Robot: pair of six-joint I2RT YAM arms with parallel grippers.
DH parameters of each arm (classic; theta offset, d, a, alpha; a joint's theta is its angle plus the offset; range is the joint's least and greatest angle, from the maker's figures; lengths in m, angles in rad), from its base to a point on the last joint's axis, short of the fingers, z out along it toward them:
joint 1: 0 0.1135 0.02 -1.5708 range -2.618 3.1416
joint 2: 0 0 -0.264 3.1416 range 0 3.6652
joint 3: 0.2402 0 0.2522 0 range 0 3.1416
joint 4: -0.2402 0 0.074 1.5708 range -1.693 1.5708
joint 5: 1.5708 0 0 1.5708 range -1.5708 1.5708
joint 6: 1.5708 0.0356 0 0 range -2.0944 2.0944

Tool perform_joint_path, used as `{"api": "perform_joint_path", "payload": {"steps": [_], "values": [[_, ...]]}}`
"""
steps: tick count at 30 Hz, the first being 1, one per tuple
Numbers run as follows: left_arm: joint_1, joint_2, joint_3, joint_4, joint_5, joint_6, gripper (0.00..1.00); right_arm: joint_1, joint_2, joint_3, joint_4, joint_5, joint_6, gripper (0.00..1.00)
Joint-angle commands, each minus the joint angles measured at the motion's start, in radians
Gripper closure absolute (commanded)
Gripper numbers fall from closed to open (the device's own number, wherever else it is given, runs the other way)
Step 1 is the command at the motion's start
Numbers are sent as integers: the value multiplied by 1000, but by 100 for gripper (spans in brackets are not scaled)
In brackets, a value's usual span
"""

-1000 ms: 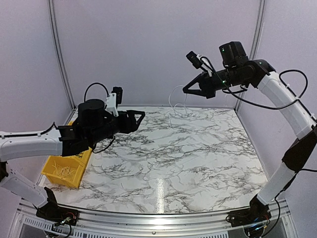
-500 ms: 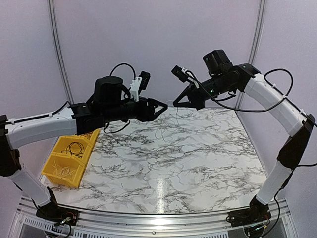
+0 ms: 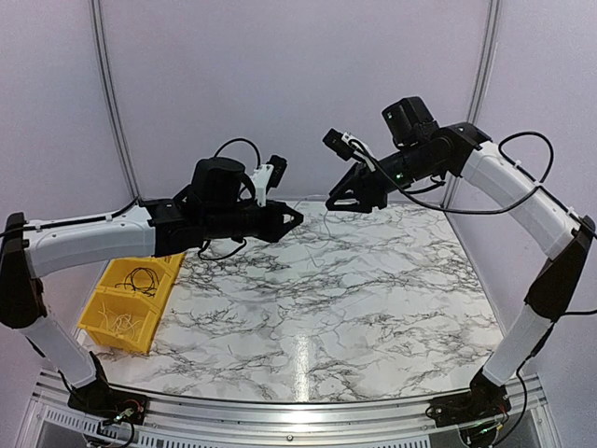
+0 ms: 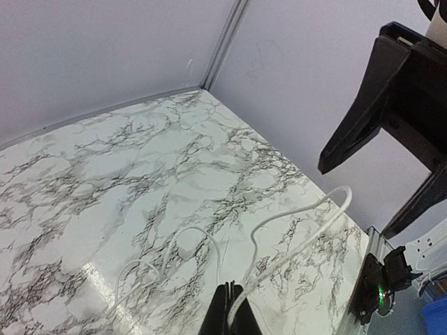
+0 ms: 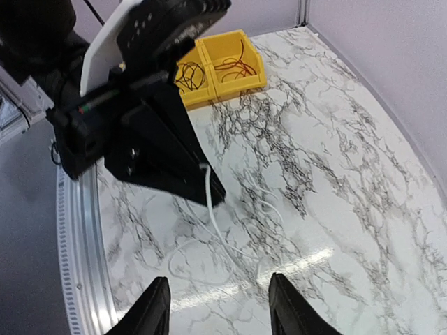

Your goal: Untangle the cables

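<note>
Aloft, the left fingers (image 4: 222,319) clamp a white cable (image 5: 209,199), its loops dangling towards the desk (image 4: 84,167), likely to shake them loose; the right fingers (image 5: 155,310) gape opposite, having just let go of it; other cables (image 3: 140,278) lie in the yellow bin (image 3: 107,329).

White cable (image 4: 293,251): one thin, pale strand, pinched at the closed tip of the left claw (image 4: 228,293) and trailing off in loose curves and one open loop above the marbled tabletop (image 4: 105,174); contact with that surface could not be judged. From the right wrist it (image 5: 209,202) hung downward. Black coil (image 5: 188,75) and dark reddish coil (image 5: 236,64) lay in neighbouring compartments of the yellow bin (image 5: 244,85); whitish wires (image 3: 117,322) filled its near compartment.
</note>
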Motion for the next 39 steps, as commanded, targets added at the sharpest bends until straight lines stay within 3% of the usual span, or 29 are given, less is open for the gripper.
{"api": "perform_joint_path", "payload": {"steps": [1,7,14,17,22,26,39], "values": [[21,-142,-54,-172,-185,-92,100,-33,-51,-24,23,66,6,47],[28,-333,-145,-497,-512,-243,100,-90,-66,-58,36,64,23,46],[31,-514,-224,-815,-820,-556,100,-94,-48,-38,46,62,27,45],[36,-536,-238,-946,-920,-757,100,-95,-40,-31,46,55,29,45],[62,-516,-256,-1155,-979,-1072,100,-96,-41,-37,46,56,28,45],[88,-526,-311,-1194,-982,-1199,100,-96,-48,-47,45,66,21,45],[282,-656,-503,-1217,-986,-1294,100,-98,-81,-85,46,101,13,44]]}}
